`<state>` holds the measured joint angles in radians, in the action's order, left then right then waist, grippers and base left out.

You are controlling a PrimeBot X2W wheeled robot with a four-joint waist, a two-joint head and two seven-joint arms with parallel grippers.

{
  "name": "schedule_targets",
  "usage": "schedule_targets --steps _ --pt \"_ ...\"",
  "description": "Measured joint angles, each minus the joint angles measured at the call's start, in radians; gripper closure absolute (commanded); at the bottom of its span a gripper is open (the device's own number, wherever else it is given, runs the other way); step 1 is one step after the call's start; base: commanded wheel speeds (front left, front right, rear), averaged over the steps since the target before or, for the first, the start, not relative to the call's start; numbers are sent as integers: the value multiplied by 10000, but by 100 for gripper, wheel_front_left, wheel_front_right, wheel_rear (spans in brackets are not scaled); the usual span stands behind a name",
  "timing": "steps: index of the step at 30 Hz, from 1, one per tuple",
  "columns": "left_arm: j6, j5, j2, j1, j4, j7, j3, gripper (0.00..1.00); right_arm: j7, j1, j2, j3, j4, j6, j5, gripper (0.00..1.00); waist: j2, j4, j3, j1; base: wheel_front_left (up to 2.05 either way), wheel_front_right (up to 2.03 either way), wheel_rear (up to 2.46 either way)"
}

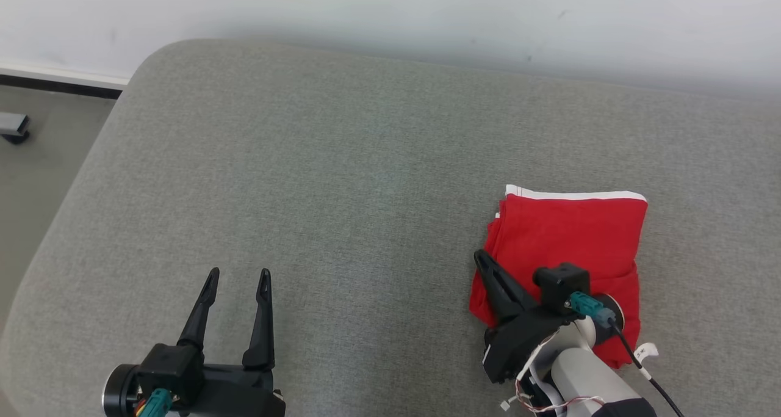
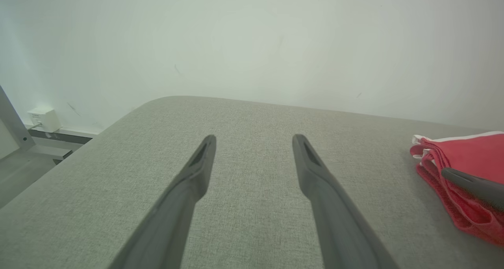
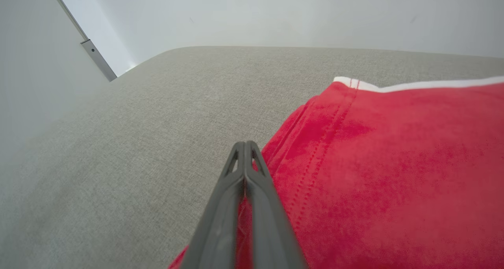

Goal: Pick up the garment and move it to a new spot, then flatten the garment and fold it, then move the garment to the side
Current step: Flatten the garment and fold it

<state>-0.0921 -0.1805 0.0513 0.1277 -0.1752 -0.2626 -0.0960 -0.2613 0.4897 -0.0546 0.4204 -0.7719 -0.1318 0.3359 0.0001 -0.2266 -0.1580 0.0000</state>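
The garment (image 1: 570, 246) is red with a white trim and lies folded in a thick square on the right of the grey cushion (image 1: 341, 179). My right gripper (image 1: 482, 259) lies over the garment's near left edge with its fingers pressed together. In the right wrist view, red cloth (image 3: 393, 162) shows in the slit between the fingers (image 3: 258, 190), but the gripper (image 3: 245, 145) appears shut on nothing. My left gripper (image 1: 238, 278) hovers open over bare cushion at the lower left, well apart from the garment (image 2: 464, 151).
The cushion's rounded left edge (image 1: 73, 185) drops to the floor. A pale wall (image 1: 390, 14) runs behind the cushion. A white socket box (image 2: 43, 118) and a metal strut (image 2: 12, 121) stand by the wall at the left.
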Motion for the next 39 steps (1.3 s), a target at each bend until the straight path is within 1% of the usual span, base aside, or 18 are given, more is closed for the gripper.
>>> schedule_targets --steps 7,13,23,30,37,38,39 --pt "31 121 -2 -98 13 2 157 0 -2 -170 -54 -520 1227 0 67 100 0 429 138 -1 0 0 0" --pt "-17 267 -4 -267 25 0 385 0 -2 -716 -685 -1327 2320 0 21 100 0 1018 312 -1 0 0 0" --pt "-36 407 -2 -521 8 0 779 0 -2 -2304 -1223 -2512 3647 0 -109 100 0 2035 708 0 0 0 0" --pt "-56 508 -6 -836 33 0 1064 0 -2 -3395 -1181 -3262 4328 0 -142 100 -1 2442 1127 -1 0 0 0" --pt "-136 704 2 -1170 67 0 1283 0 -2 -4089 -965 -3559 4801 0 -330 100 -1 2713 1448 -1 0 0 0" --pt "-136 748 -2 -1240 96 0 1283 0 -2 -4173 -947 -3572 4846 0 -362 97 0 2728 1483 -1 0 0 0" --pt "-138 767 -2 -1315 128 0 1281 0 -2 -4267 -926 -3586 4905 0 -385 91 -1 2739 1516 -1 0 0 0"
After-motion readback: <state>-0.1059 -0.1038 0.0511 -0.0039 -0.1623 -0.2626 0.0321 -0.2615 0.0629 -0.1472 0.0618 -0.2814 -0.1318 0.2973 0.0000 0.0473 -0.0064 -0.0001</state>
